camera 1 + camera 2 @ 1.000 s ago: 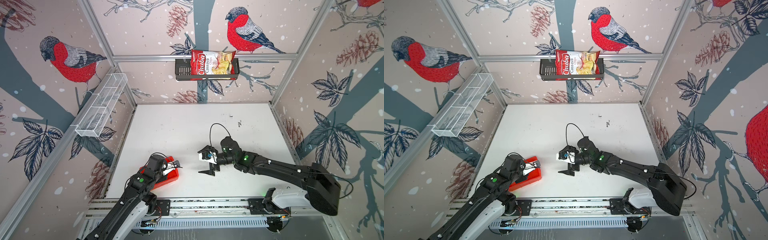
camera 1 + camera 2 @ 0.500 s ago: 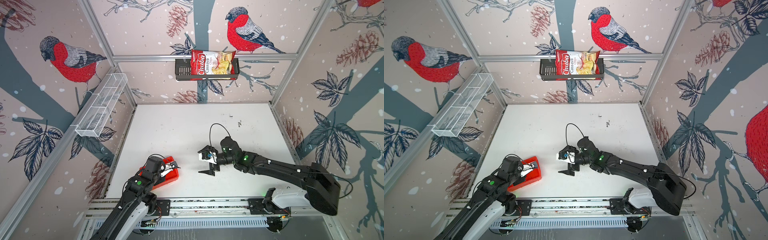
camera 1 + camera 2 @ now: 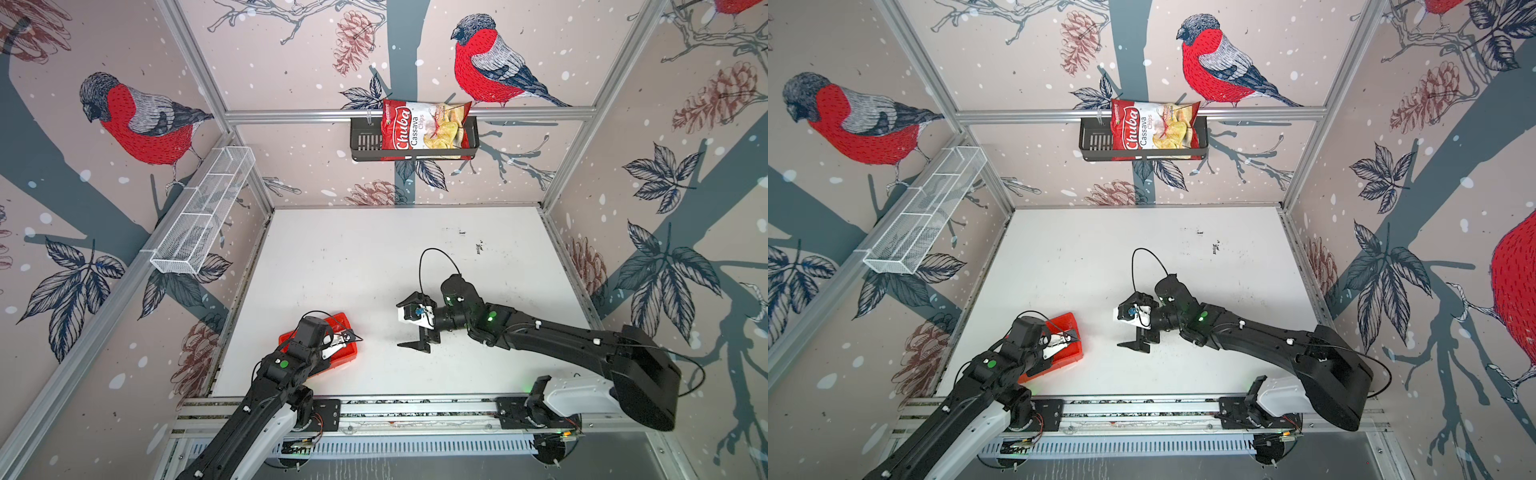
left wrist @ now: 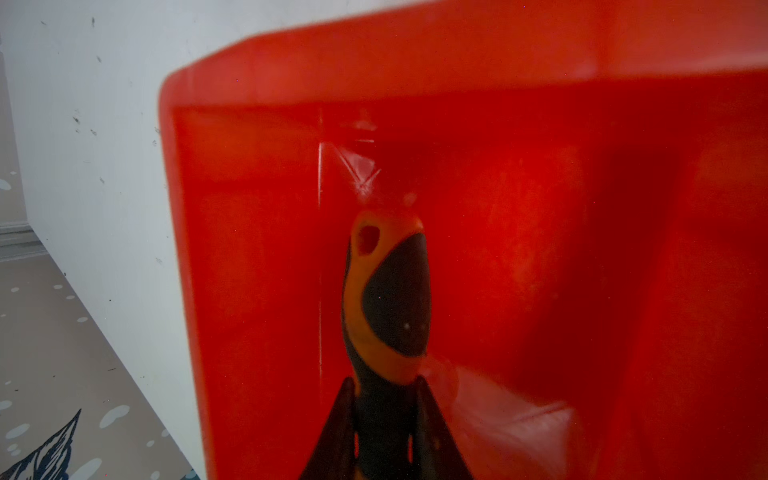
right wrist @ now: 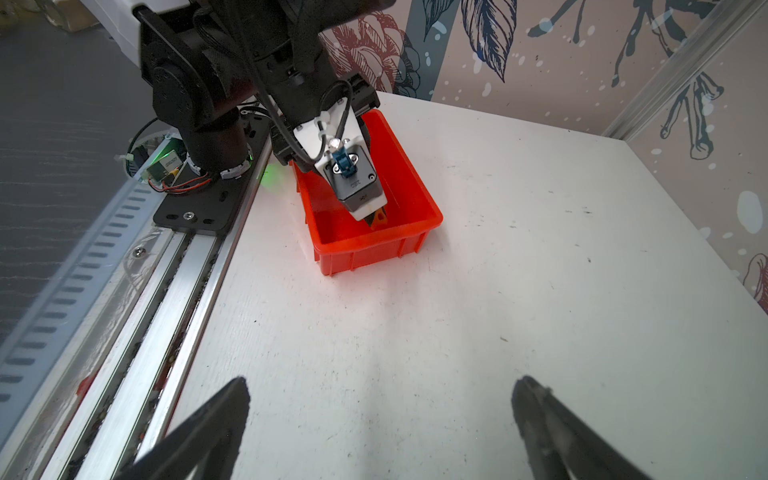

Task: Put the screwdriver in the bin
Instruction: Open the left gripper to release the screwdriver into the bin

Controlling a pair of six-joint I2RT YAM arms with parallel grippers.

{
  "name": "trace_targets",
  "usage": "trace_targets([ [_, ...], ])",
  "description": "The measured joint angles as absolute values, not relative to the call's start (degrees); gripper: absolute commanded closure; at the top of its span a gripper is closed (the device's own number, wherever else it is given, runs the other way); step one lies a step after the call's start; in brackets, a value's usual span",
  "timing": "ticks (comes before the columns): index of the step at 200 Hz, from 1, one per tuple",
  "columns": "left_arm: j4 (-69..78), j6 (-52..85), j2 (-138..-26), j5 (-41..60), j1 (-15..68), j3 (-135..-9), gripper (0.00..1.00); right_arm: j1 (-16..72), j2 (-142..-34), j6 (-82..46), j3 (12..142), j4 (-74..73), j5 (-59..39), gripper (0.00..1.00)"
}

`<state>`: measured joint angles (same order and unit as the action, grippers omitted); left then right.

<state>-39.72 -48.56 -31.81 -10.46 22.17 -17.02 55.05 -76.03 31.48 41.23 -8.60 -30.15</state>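
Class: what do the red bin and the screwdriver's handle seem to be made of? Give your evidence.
The bin: probably moulded plastic, glossy red-orange; ribbed outer walls and a rolled rim suggest it. The screwdriver: handle looks like orange plastic with a matte black, possibly rubbery inlay; the blur leaves that open.
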Motion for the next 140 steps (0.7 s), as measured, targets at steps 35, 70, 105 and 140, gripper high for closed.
trace_targets([
  [35,-39.7,-49.95,-33.54,-10.46,22.17,-17.02,0.81,55.02,-76.09,31.48,41.23,-8.6,-30.13,0.0],
  [70,-39.72,-50.85,-33.71,-10.44,22.17,-17.34,0.51,54.96,-76.09,31.48,41.17,-8.62,-30.09,0.0],
  [105,-39.97,-50.74,-33.65,-8.97,22.17,-19.59,0.22,54.76,-76.07,31.48,41.01,-8.75,-29.91,0.0],
  [140,-40.1,-49.6,-36.1,-7.44,22.17,-24.23,0.17,54.35,-76.05,31.27,40.82,-9.37,-29.93,0.0],
])
